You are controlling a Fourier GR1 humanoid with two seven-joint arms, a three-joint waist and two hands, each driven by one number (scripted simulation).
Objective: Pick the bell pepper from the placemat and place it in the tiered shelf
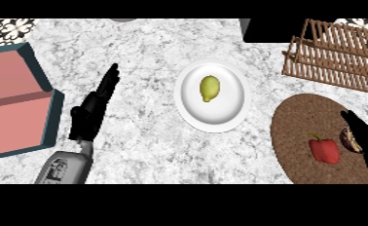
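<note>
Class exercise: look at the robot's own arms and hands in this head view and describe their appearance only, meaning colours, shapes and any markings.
The left hand is matte black with long, slim fingers and a blocky palm. Its forearm is a grey, rounded casing with darker panel markings, joined to the hand by a narrow grey wrist. The right hand shows only as a black shape at the view's right edge.

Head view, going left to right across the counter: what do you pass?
Pink-lined box → left hand, open, fingers straight → white plate holding a yellow-green fruit → brown placemat → red bell pepper → right hand at the right edge.
</note>
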